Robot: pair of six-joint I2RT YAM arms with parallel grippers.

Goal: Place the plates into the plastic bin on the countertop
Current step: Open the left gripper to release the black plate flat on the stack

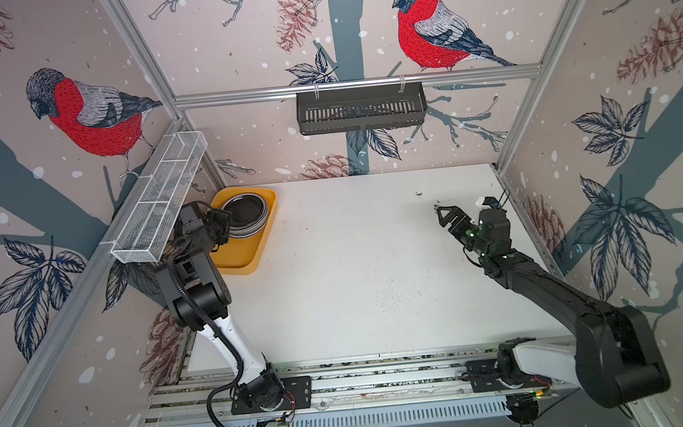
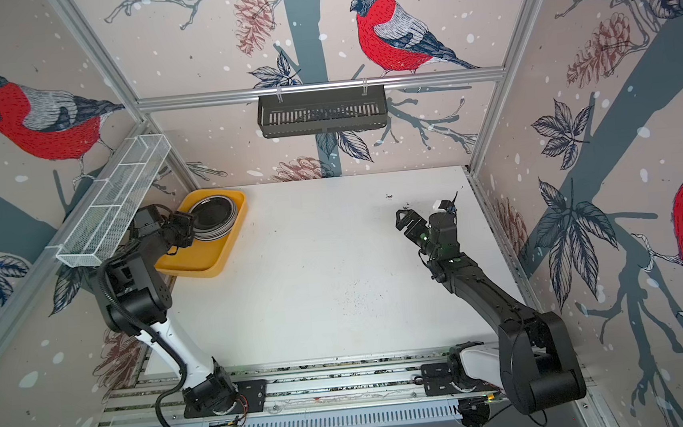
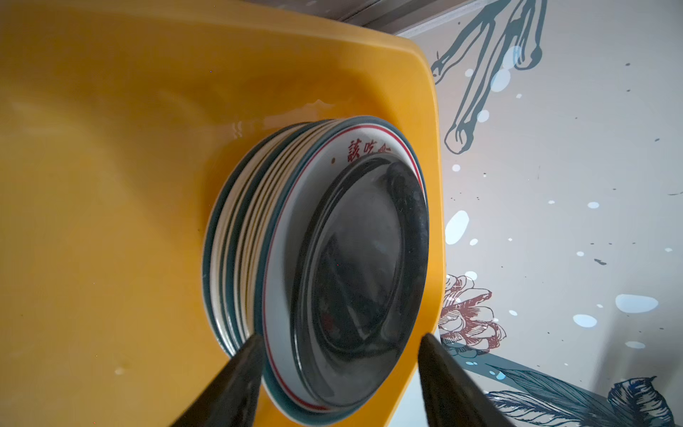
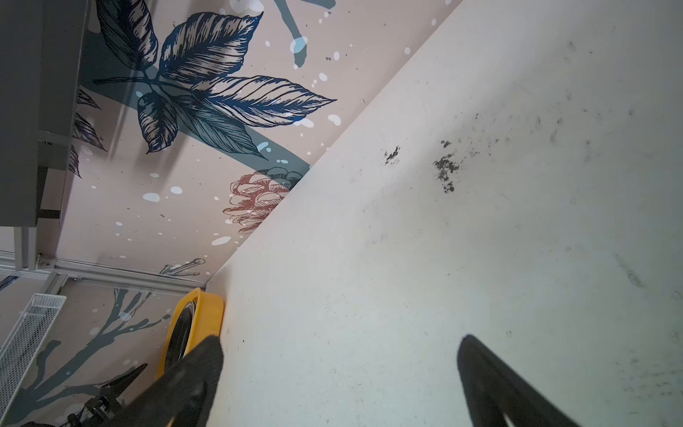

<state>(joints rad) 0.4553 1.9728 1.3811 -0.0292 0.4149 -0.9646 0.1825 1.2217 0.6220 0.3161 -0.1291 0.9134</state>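
The plates [image 1: 248, 218] [image 2: 212, 218] [image 3: 332, 266] sit in 1 stack inside the plastic bin [image 1: 238, 254] [image 2: 206, 258] [image 3: 111, 185], at its end nearest the back wall. A glossy black plate lies on top, on a white one with red lettering. The left gripper [image 1: 224, 228] [image 3: 342, 338] is at the bin's left side, just beside the stack; its 2 fingers [image 3: 240, 369] are spread, with the stack's edge between them and nothing pinched. The bin rests on the countertop [image 1: 356, 263]. The right gripper [image 1: 442, 215] [image 4: 342, 342] hangs well to the bin's right, jaws spread wide and empty over bare, speckled surface.
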